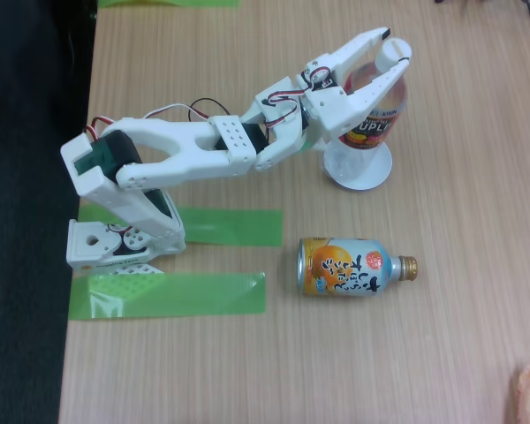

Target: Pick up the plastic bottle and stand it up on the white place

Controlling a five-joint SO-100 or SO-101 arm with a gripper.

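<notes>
Overhead, the fixed view looked down on a light wooden table (pixel 442 353) with a dark floor along its left edge. The white robot arm (pixel 177 150) rose from its base (pixel 115 247) near the left side of the table and reached toward the upper right. Two strips of green tape (pixel 194 291) lay on the table by the base, one under it and one just in front of it.

At the end of the arm, the gripper (pixel 390 49) was around the upper part of the plastic bottle (pixel 371 128). The two fingers lay on either side of the bottle's neck and cap, and the jaws were part open rather than closed on the bottle. The bottle's cap was visible between the fingertips. Below the fingers, the bottle's red and black label showed, with part of its lettering readable.

The bottle stood with its bottom end on the white disc (pixel 358 170), which lay flat on the table to the right of the arm's forearm. The bottle leaned a little toward the upper right in this view, though the camera angle made it hard to judge how upright it truly was.

Nearer the camera, well apart from the disc, an orange and silver can (pixel 344 267) lay on its side, its gold neck pointing right.
</notes>
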